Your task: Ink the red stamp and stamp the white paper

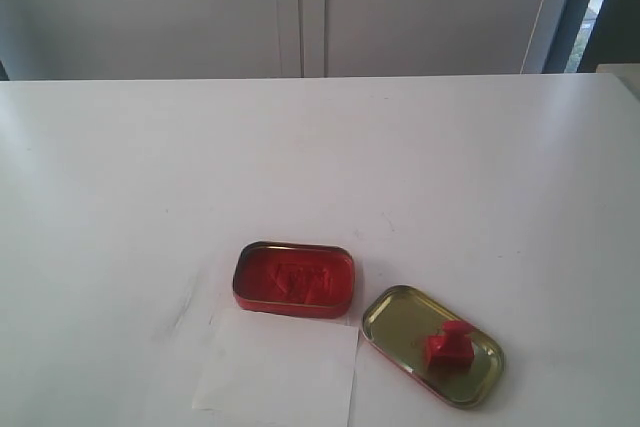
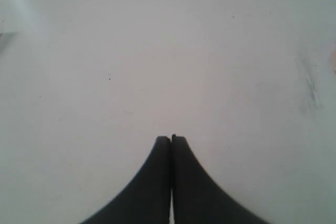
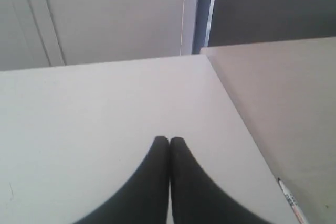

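Note:
The red stamp (image 1: 447, 342) lies inside the gold tin lid (image 1: 433, 345) at the front right of the white table. The open red ink tin (image 1: 294, 278) sits left of the lid. The white paper (image 1: 277, 365) lies flat just in front of the ink tin, and no print shows on it. Neither arm appears in the exterior view. My left gripper (image 2: 171, 139) is shut, empty, over bare table. My right gripper (image 3: 169, 140) is also shut and empty, above the table near its corner.
The white table (image 1: 320, 177) stretches back to grey cabinet doors (image 1: 300, 7). A faint dark smudge (image 2: 311, 92) marks the tabletop. A second surface (image 3: 283, 103) adjoins the table's side edge, with a pen (image 3: 290, 200) lying on it.

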